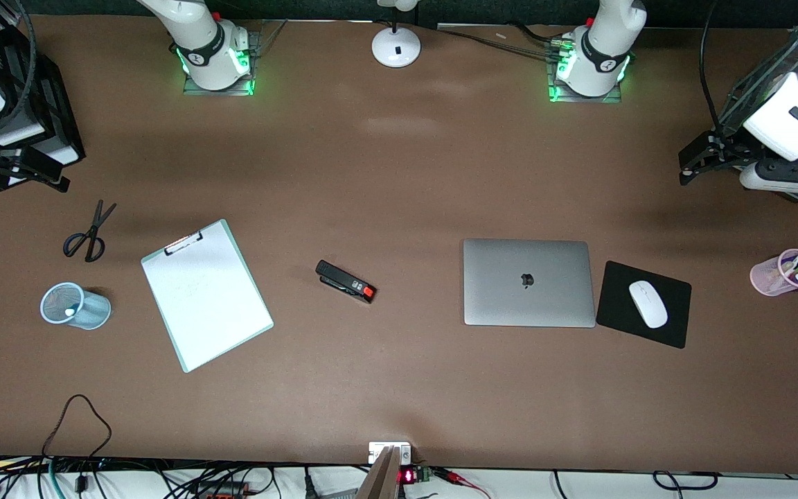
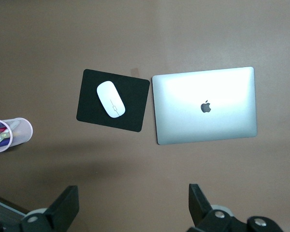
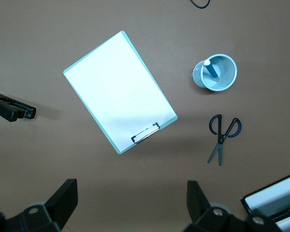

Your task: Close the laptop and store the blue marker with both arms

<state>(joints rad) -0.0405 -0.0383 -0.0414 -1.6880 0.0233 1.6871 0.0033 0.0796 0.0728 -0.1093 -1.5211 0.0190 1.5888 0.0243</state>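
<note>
The laptop (image 1: 528, 282) lies closed on the table, silver lid up with its dark apple logo; it also shows in the left wrist view (image 2: 205, 105). The blue marker (image 3: 211, 70) stands inside a light-blue mesh cup (image 3: 227, 77) at the right arm's end of the table; in the front view only its white end (image 1: 68, 312) shows in that cup (image 1: 87, 308). My left gripper (image 1: 690, 166) is open and empty, up at the table's edge at the left arm's end; its jaws (image 2: 134, 208) stand wide apart. My right gripper (image 1: 39, 177) is open and empty at the other end (image 3: 132, 205).
A black mouse pad (image 1: 672, 326) with a white mouse (image 1: 648, 303) lies beside the laptop. A pink cup (image 1: 780, 274) holds pens. A clipboard (image 1: 206, 293), a black stapler (image 1: 345, 281) and scissors (image 1: 89, 232) lie toward the right arm's end. A white lamp base (image 1: 396, 46) stands between the arm bases.
</note>
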